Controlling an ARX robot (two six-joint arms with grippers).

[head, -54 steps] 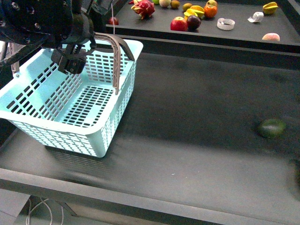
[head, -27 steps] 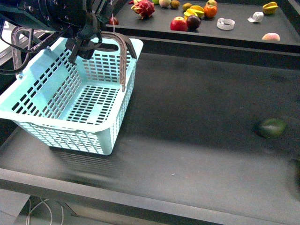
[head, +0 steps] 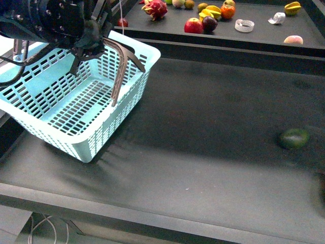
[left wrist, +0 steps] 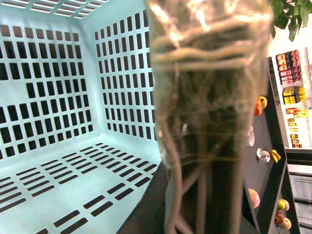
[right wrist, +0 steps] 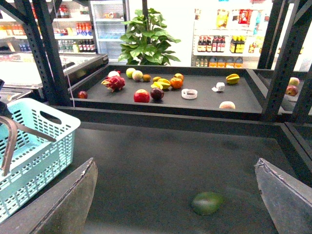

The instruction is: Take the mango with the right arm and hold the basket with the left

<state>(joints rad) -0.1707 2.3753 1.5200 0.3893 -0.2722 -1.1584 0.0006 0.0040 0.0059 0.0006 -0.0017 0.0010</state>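
Left claw (head: 90, 47) clamps the basket (head: 104, 133) by its handle (head: 122, 63), and the basket tilts at the bench's (head: 203, 152) left edge. Right claw (right wrist: 175, 163) gapes wide over bare dark surface, green fruit (head: 294, 138) near the right edge. Mango among the back shelf (head: 264, 31) fruit? Can't tell.

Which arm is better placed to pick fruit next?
Right. The right end effector is open and empty, facing the fruit shelf. The left end effector is occupied, gripping the turquoise basket by its handle.
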